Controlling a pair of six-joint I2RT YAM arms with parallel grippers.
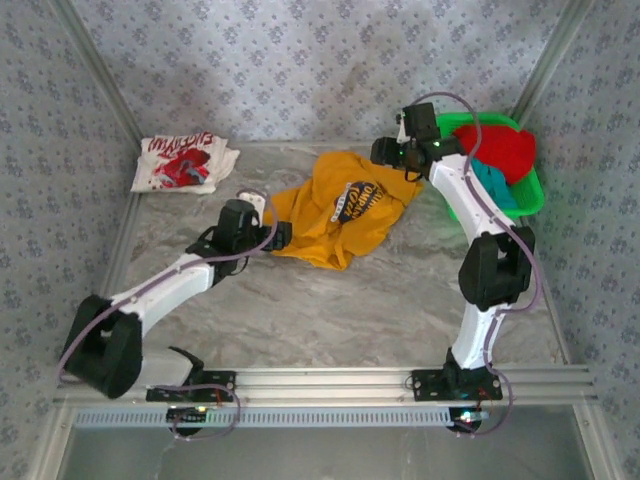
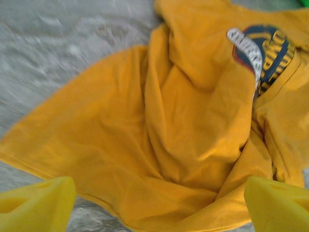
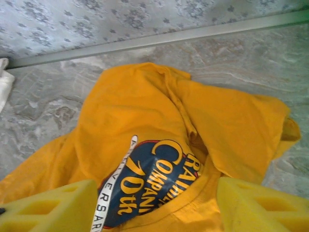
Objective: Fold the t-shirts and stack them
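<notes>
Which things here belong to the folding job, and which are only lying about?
For the job: yellow t-shirt, white t-shirt, red t-shirt, teal t-shirt.

Just lying about: nothing; the green basket is for the job too, and holds the red and teal ones.

A yellow-orange t-shirt with a dark blue chest print lies crumpled mid-table. The left pincer sits at its left edge, and the right pincer is at its far right corner. A white t-shirt with a red graphic lies folded at the far left. A green basket at the far right holds a red t-shirt and a teal t-shirt.
</notes>
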